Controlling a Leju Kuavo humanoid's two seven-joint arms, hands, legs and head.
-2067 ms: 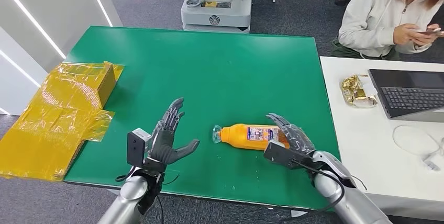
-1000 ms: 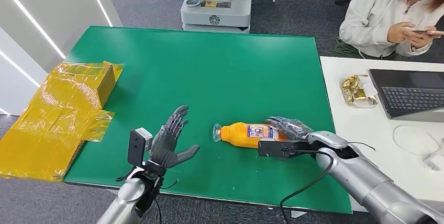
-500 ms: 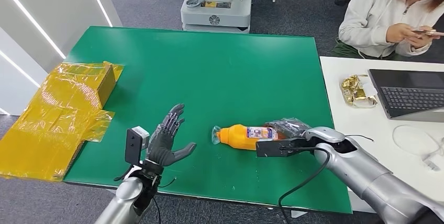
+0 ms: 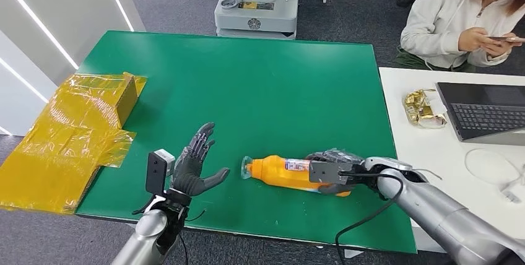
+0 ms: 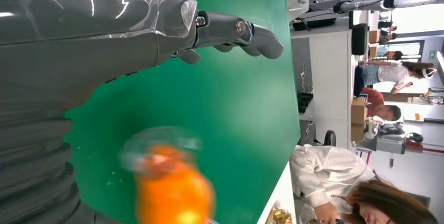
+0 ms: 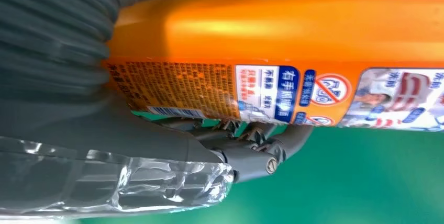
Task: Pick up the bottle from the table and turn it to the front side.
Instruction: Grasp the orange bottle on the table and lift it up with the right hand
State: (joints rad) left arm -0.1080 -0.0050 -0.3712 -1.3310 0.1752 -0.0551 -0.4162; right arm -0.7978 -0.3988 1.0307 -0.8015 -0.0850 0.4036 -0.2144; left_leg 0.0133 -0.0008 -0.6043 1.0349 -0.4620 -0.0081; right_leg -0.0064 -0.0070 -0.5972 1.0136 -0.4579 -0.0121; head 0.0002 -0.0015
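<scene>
The big green table (image 4: 247, 85) fills the middle of the head view, and most of its top is bare, so there is lots of room to move. A crinkly yellow wrapped box (image 4: 68, 135) sits at the left side, well away from the work. A white table (image 4: 433, 172) is on the right, touching the green one, and a person (image 4: 464, 17) sits in the upper right corner looking at a phone.

The orange bottle (image 4: 282, 173) lies on its side in the lower middle of the picture, near the bottom edge of the green table. Its long way runs left to right, with the clear cap end on the left and the fat end on the right.

The right hand (image 4: 334, 169) is wrapped around the fat end, with its fingers curled over the label, so it has hold of the bottle. I think the next move is to lift it and roll it until the front of the label faces up.

The left hand (image 4: 195, 169) is just left of the cap. Its fingers are spread wide, and it holds nothing. The cap end points right at it, so it could help steady the bottle.
</scene>
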